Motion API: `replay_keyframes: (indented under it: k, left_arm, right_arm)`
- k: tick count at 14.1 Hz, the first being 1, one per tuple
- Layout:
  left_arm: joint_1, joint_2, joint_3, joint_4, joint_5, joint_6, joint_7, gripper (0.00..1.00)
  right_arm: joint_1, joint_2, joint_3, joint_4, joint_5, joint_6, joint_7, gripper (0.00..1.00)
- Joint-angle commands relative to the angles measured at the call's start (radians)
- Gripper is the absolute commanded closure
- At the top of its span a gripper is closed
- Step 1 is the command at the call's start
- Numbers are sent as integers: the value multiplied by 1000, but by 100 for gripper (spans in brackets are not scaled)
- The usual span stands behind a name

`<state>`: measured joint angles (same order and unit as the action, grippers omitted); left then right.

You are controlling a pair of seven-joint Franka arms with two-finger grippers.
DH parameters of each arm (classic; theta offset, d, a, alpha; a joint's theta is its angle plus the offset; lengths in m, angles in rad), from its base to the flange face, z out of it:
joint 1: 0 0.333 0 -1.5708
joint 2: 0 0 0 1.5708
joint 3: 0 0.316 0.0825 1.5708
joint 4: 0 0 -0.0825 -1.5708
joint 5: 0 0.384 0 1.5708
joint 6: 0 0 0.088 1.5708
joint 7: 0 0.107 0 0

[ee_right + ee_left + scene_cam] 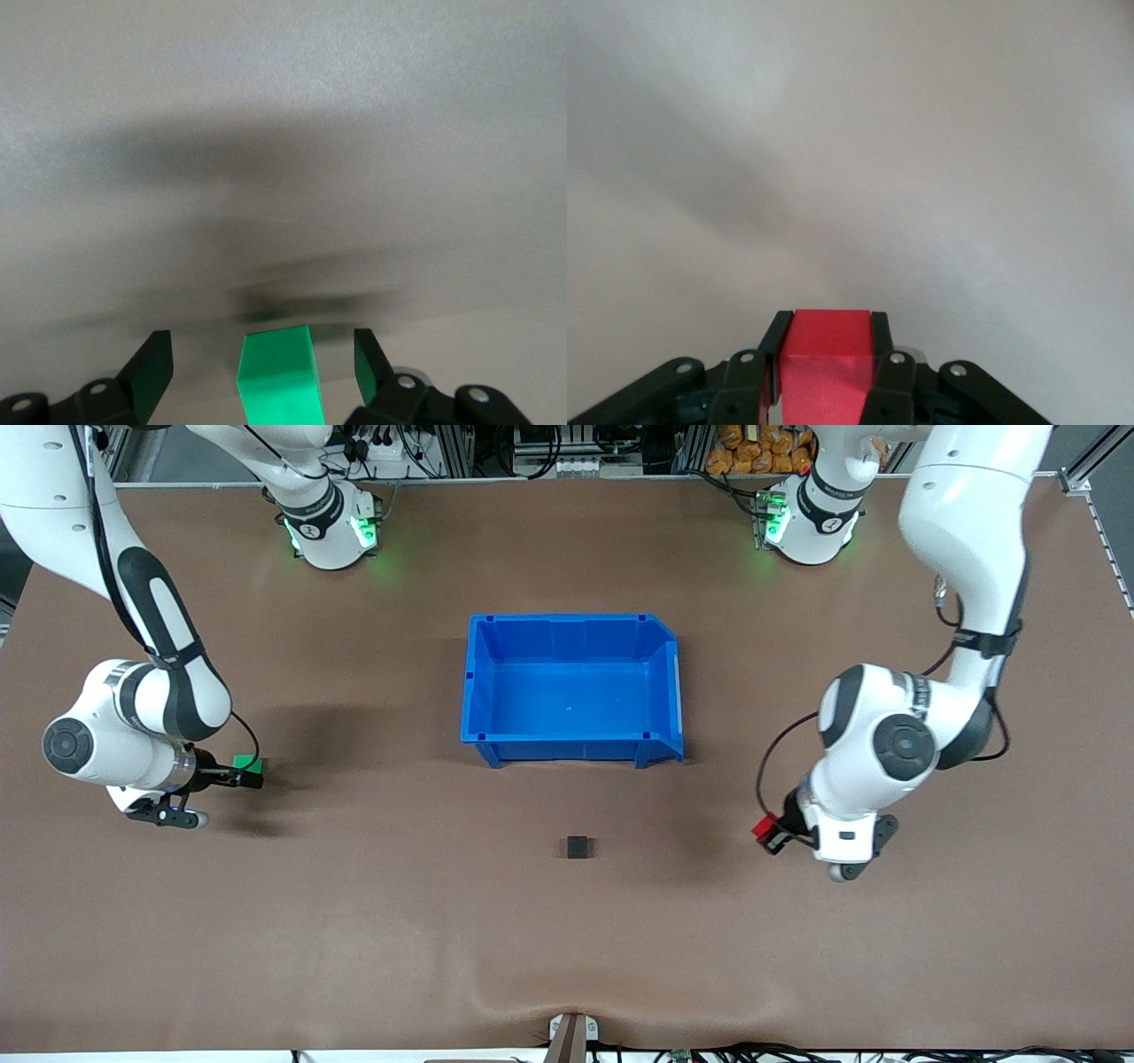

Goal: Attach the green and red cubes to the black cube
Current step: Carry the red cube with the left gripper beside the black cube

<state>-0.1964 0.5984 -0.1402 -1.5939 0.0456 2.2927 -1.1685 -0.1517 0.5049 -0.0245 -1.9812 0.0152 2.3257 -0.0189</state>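
I am gripping the red cube [826, 359] tightly in my left gripper [778, 834], at the lower right of the front view. My right gripper [244, 772], at mid-left, is straddling the green cube [277, 372] with fingers [152, 365] spread wide, clear of both its sides. The black cube [578, 847] is lying alone on the table [354, 921], lower centre, below the blue bin [571, 737]. I judge I am mid-pickup: next I need to pinch the green cube squarely, then carry both cubes inward to the black one.
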Motion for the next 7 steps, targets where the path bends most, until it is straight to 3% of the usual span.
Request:
replay_keyframes:
  k: [1, 3, 6, 7]
  left_arm:
    - [-83, 113, 14, 153, 17, -22, -269, 100]
    - [-118, 136, 16, 187, 16, -21, -434, 100]
    - [-176, 193, 17, 256, 14, -21, -710, 100]
    - [-198, 220, 21, 290, 13, -21, -797, 100]
  right_arm:
    - [-2, 4, 3, -13, -4, 14, -4, 20]
    - [-2, 4, 3, -22, -4, 14, -4, 22]
    - [-2, 4, 3, -27, -4, 14, -4, 39]
    - [0, 6, 3, -27, -4, 14, -4, 39]
